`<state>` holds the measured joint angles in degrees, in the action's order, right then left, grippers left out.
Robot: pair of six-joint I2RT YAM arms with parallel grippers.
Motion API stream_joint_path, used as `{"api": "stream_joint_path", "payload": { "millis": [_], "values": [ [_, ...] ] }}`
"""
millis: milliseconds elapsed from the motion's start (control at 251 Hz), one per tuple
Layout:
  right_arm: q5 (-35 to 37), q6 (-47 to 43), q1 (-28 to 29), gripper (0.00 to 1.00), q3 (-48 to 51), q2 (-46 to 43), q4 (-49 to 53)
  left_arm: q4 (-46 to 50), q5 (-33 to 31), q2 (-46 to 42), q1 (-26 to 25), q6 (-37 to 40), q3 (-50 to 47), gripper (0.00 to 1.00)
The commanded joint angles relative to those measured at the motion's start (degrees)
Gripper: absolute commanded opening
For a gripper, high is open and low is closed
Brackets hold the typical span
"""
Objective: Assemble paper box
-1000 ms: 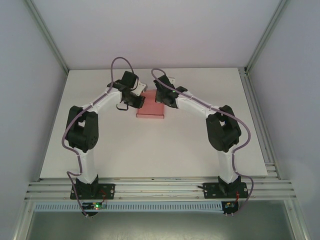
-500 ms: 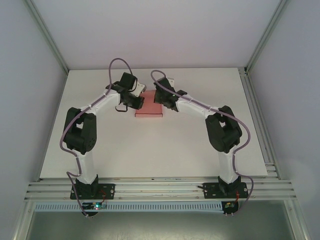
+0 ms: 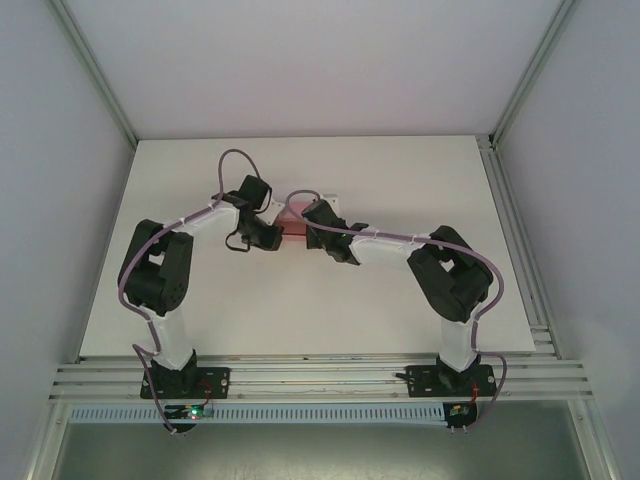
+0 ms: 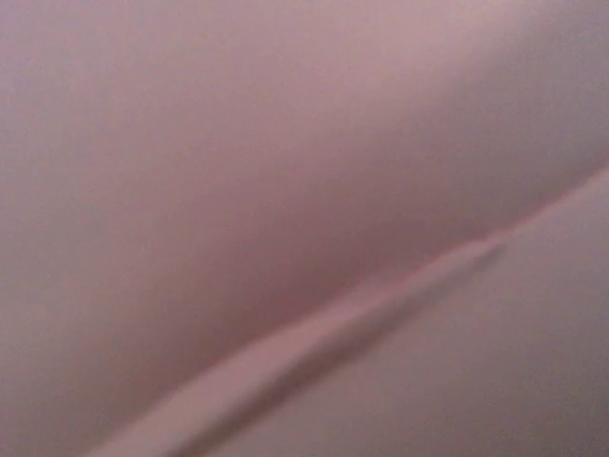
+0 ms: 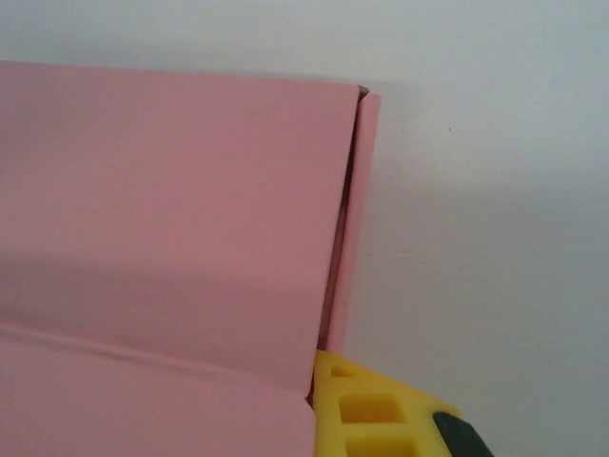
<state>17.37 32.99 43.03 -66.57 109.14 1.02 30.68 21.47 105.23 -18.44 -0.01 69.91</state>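
While the box (image 3: pixel 297 211) is lying just above centre of the top view on the table (image 3: pixel 420 180), the left gripper (image 3: pixel 276 230) and right gripper (image 3: pixel 312 222) are crowding it from left and right, hiding most of it.

- **Left wrist view:** it is showing blurred pink card with one diagonal crease. The jaw opening cannot be told.
- **Right wrist view:** a flat panel (image 5: pixel 171 190) is showing at upper left, with a narrow flap (image 5: pixel 354 219) along its right edge. A yellow finger (image 5: pixel 366 411) is sitting at the flap's lower end. Whether it is gripping card cannot be told.

Caution: uneven pushing is likely to buckle the thin card off its fold lines. With no firm hold, the box may slide across the table or the flap may spring open.
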Motion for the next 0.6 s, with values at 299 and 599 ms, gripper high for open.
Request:
{"api": "stream_joint_path", "payload": {
  "millis": [299, 599],
  "values": [
    [3.0, 0.3, 0.9, 0.04, -1.0, -0.4, 3.0, 4.9, -3.3, -12.3, -0.8, -5.2, -2.6, 0.59],
    [2.2, -3.7, 1.1, 0.11, -0.6, -0.8, 2.6, 3.9, -18.0, -19.7, 0.3, -20.7, 1.3, 1.00]
  ]
}}
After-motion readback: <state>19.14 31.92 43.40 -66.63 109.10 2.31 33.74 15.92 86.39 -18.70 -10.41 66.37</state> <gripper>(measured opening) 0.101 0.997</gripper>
